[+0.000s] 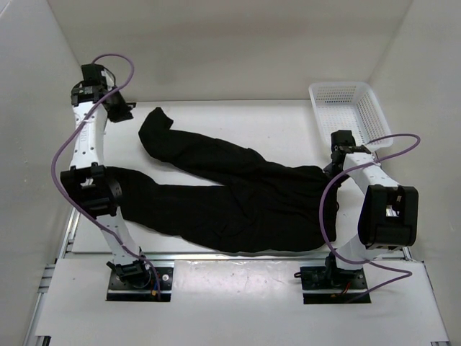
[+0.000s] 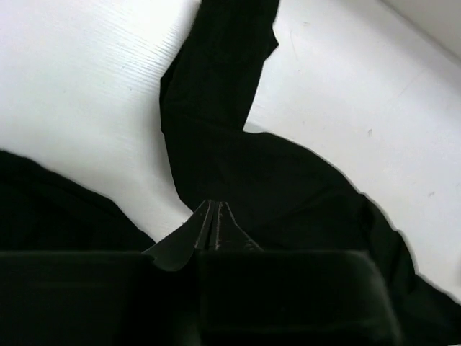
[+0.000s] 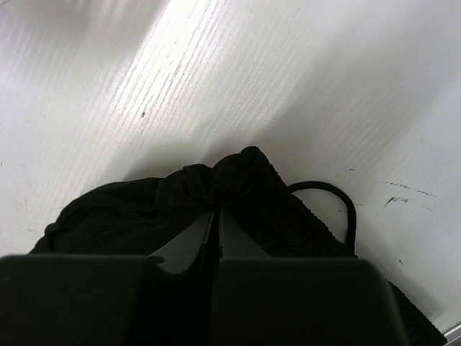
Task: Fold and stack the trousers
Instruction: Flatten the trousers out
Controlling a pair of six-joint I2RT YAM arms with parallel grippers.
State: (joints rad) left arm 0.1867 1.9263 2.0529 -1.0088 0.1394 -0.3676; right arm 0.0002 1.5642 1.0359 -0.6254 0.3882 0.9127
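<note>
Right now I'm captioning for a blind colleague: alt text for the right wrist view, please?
The right pincer is shut on a bunched edge of the black trousers. A cord loop lies beside it on the white table.

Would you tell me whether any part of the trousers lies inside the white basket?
No, the trousers lie spread on the table, apart from the basket.

The left arm (image 1: pixel 94 191) covered one leg's end of the trousers (image 1: pixel 238 194). The right arm (image 1: pixel 356 169) hid their waistband's edge.
</note>
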